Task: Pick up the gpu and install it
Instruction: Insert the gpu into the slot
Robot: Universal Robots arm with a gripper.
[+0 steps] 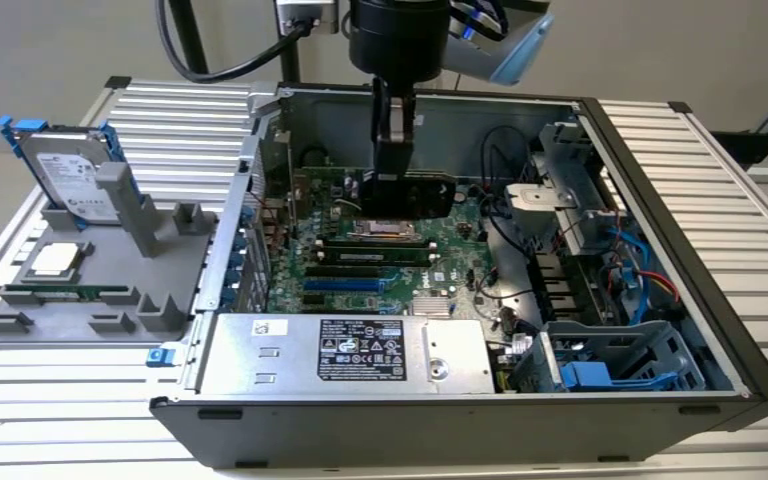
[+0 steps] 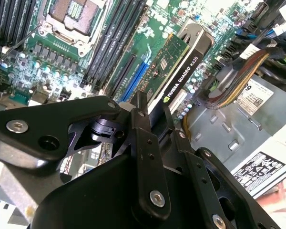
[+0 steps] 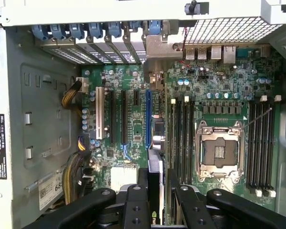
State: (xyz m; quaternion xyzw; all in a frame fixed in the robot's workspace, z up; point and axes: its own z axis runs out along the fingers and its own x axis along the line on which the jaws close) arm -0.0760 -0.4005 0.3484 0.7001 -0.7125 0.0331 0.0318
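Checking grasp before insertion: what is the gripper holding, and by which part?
The gripper holds the gpu edge-on, its fingers clamped on the card's two flat faces at the end nearest the wrist.

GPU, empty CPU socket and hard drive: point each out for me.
gpu [image 2: 178, 64]: second wrist view, on its black cooler face.
CPU socket [image 3: 220, 153]: first wrist view, on the open socket centre.
hard drive [image 1: 71, 178]: exterior view, on its silver face.

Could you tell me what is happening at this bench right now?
A robot arm's tool is shut on the graphics card and holds it edge-down inside the open computer case, above the motherboard and its expansion slots. The card is not yet seated in a slot.
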